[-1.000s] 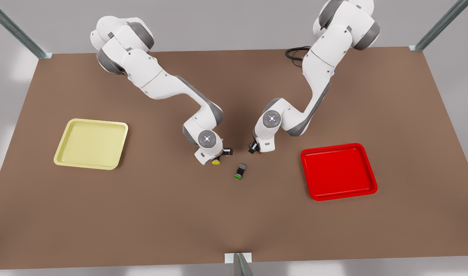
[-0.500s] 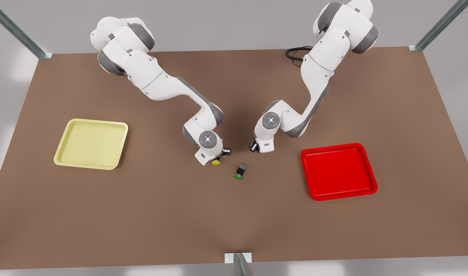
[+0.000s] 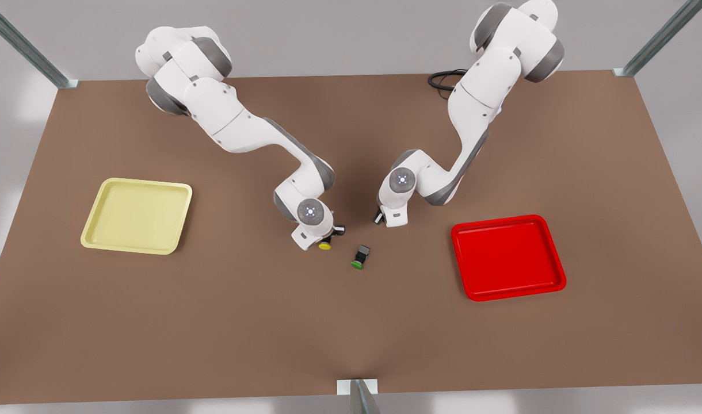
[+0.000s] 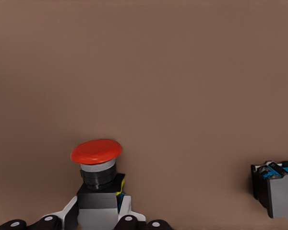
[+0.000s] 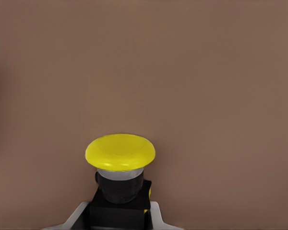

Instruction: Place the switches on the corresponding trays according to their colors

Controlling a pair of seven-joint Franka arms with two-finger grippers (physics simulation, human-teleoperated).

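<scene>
The red switch (image 4: 96, 152) lies on its side between the fingers (image 4: 70, 213) of my left gripper (image 4: 98, 215), which is shut on its black body. That gripper (image 3: 384, 219) is the one on the front view's right, left of the red tray (image 3: 549, 284). The yellow switch (image 5: 120, 152) sits in my right gripper (image 5: 120, 213), shut on its dark body. In the front view its yellow cap (image 3: 325, 246) pokes out below this gripper (image 3: 322, 237), well right of the pale yellow tray (image 3: 93, 237).
A green-capped switch (image 3: 359, 257) lies on the brown table (image 3: 351, 322) between the two grippers, slightly nearer the front edge. A dark grey boxy body (image 4: 274, 189) shows beside the red switch. A black cable (image 3: 443, 79) lies at the back.
Both hands have shifted slightly. The one on the front view's right has drifted left and back, and the red cap that peeked out under it is now hidden there.
</scene>
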